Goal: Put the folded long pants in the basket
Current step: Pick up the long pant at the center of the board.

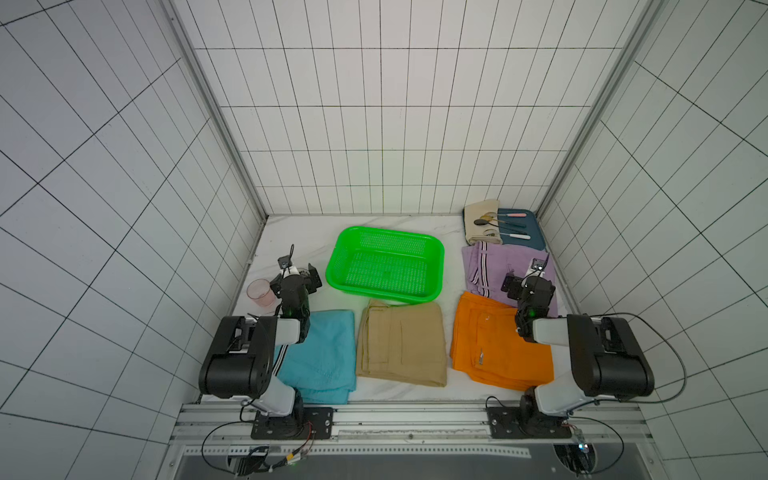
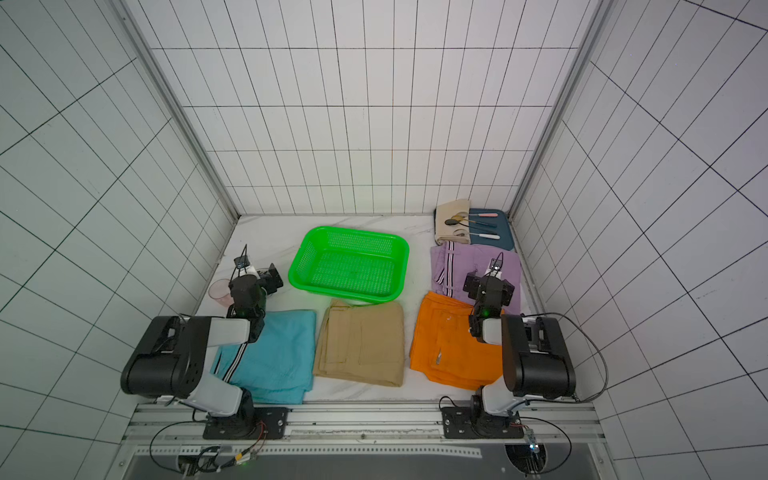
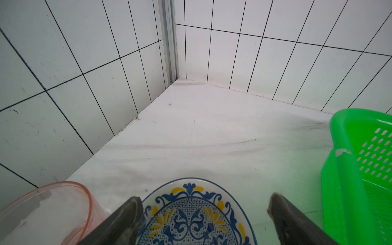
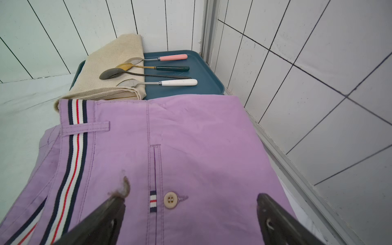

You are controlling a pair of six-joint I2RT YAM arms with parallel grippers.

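Observation:
The green basket [image 1: 382, 274] stands empty at the middle back of the table; its corner also shows in the left wrist view [image 3: 360, 169]. Along the front lie the sky blue pants [image 1: 324, 353], the tan pants [image 1: 401, 343] and the orange pants [image 1: 494, 345]. The lilac pants [image 1: 494, 266] lie behind the orange ones. My right gripper [image 4: 191, 196] hovers open over the lilac pants [image 4: 191, 137], holding nothing. Left of the basket, my left gripper [image 3: 204, 198] is open and empty above a patterned plate [image 3: 191, 214].
A pink translucent cup [image 1: 259, 293] stands by the left wall next to the left gripper. At the back right corner a dark blue tray [image 1: 534, 237] carries a cream cloth roll [image 1: 480, 222] and several spoons [image 4: 148, 72]. Tiled walls close three sides.

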